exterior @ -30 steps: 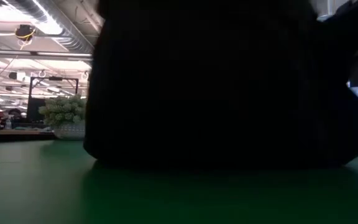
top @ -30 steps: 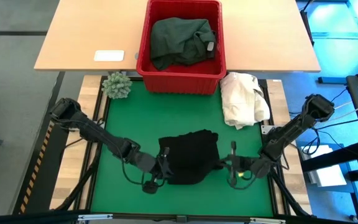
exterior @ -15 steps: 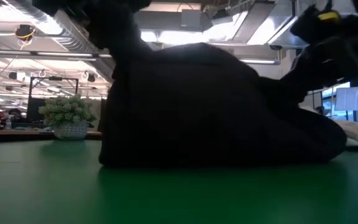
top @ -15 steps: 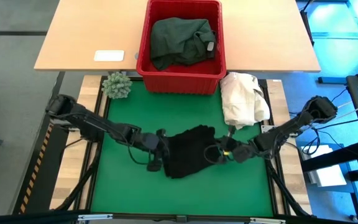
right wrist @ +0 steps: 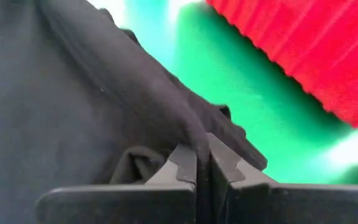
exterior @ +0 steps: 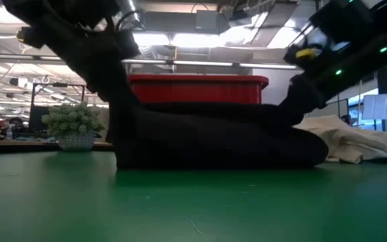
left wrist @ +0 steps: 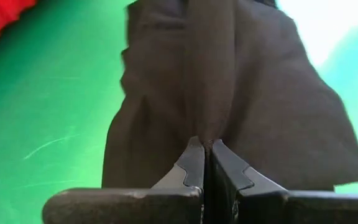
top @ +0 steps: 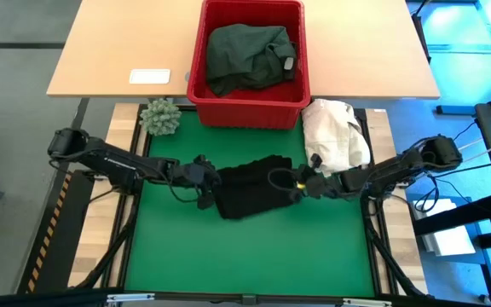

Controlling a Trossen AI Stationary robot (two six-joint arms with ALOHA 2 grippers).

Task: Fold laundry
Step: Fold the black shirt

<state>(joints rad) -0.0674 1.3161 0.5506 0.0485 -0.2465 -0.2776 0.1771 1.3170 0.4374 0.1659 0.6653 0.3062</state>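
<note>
So red basket (top: pixel 250 107) holds dk green garment (top: pixel 247 56); cream cloth heap (top: pixel 335 136) + plant (top: pixel 160 117) nearby; left gripper (top: pixel 207 181) & right gripper (top: pixel 301 183) each pinch black garment (top: pixel 250 189).

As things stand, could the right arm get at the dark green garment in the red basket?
Probably not yet. The right gripper is shut on the black garment on the green mat, as is the left gripper. The dark green garment lies uncovered in the red basket, so nothing else blocks it.

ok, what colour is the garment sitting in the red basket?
Dark green garment; shows best in the high view.
</note>
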